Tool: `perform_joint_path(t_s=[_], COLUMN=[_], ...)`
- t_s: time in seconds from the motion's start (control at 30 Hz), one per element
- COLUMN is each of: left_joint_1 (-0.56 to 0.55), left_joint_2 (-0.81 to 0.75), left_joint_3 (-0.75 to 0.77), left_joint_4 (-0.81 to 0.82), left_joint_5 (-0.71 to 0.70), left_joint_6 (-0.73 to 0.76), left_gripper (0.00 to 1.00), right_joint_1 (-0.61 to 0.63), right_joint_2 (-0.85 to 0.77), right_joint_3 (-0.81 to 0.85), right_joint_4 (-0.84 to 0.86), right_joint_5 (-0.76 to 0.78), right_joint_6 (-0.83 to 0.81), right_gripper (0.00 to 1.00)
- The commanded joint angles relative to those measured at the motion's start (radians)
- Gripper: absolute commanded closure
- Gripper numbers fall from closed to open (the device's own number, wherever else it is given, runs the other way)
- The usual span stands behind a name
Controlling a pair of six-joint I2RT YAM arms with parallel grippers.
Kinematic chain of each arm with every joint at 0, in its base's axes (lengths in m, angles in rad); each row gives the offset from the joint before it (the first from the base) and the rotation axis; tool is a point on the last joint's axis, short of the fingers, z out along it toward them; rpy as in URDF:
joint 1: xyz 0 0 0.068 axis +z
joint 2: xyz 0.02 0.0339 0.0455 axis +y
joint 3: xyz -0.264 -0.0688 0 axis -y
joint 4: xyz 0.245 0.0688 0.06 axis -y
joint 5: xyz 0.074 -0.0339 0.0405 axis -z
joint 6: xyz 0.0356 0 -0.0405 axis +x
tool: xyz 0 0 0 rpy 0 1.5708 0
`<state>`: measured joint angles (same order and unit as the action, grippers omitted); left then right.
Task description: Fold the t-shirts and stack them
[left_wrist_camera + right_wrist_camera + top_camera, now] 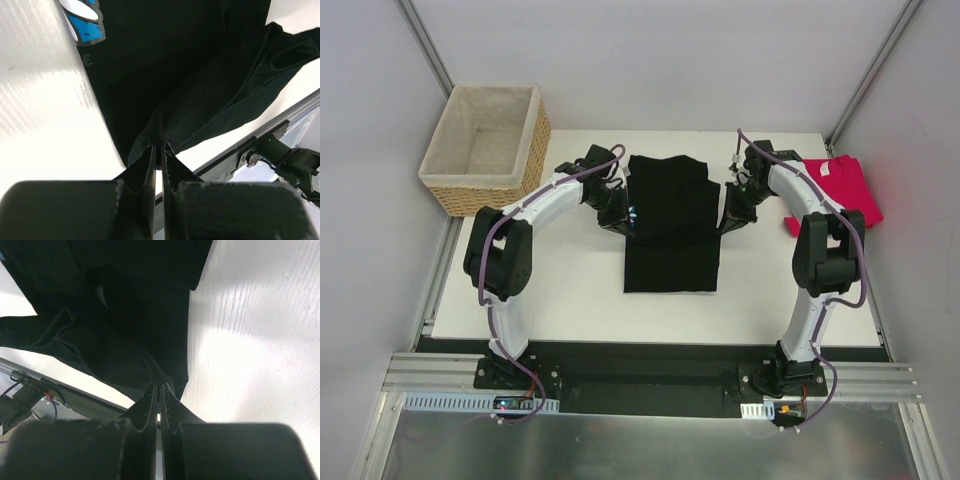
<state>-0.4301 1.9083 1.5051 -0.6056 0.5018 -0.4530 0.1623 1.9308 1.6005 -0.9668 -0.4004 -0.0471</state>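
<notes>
To the right of the basket, mid-table, the black shirt lies partly flat, its end nearer the arms spread out. The left gripper is pinched tight on the cloth at the edge nearer the basket. The right gripper is pinched likewise on the edge away from it. Each hold takes only a thin bite of cloth at the very fingertips, so a quick lift or a pull apart could likely tug the cloth free on one side. If one arm travels ahead of the other, the fold would probably land crooked. Loose folds sag beside both grips and may tuck under. The red shirt lies at the table edge farthest from the basket, close by the right arm, which could drag it.
</notes>
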Motion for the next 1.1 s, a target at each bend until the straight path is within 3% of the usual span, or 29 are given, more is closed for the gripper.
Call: perform_joint_path(t_s=[0.0,0.43,0.47,0.5,0.53,0.57,0.6,0.77,0.87,1.07], left_joint_1=[0.01,0.011,0.01,0.011,0.011,0.011,0.011,0.011,0.011,0.011], left_joint_2=[0.015,0.009,0.009,0.009,0.012,0.011,0.011,-0.006,-0.023,-0.078], left_joint_3=[0.035,0.012,0.01,0.006,0.007,0.006,0.004,0.017,0.032,0.067], left_joint_4=[0.009,0.038,0.041,0.046,0.053,0.059,0.064,0.109,0.133,0.156], left_joint_5=[0.027,0.024,0.021,0.02,0.017,0.012,0.009,-0.042,-0.091,-0.16], left_joint_6=[0.017,0.002,0.0,-0.004,-0.006,-0.009,-0.013,-0.026,-0.036,-0.05], left_gripper=[1.0,1.0,1.0,1.0,0.94,0.84,0.63,0.34,0.28,0.29], right_joint_1=[-0.01,-0.004,-0.003,-0.004,-0.001,-0.003,0.0,0.0,0.0,-0.001], right_joint_2=[0.036,0.05,0.048,0.048,0.048,0.045,0.031,-0.027,-0.085,-0.26], right_joint_3=[0.047,0.006,0.003,0.003,-0.001,-0.01,-0.02,-0.066,-0.083,-0.119], right_joint_4=[0.023,0.149,0.163,0.168,0.172,0.19,0.206,0.312,0.356,0.425], right_joint_5=[-0.046,-0.129,-0.115,-0.098,-0.075,-0.022,0.003,0.213,0.374,0.491], right_joint_6=[-0.028,-0.011,-0.007,-0.005,-0.002,0.006,0.009,0.027,0.041,0.023], right_gripper=[0.99,0.99,0.96,0.88,0.83,0.71,0.67,0.59,0.59,0.59])
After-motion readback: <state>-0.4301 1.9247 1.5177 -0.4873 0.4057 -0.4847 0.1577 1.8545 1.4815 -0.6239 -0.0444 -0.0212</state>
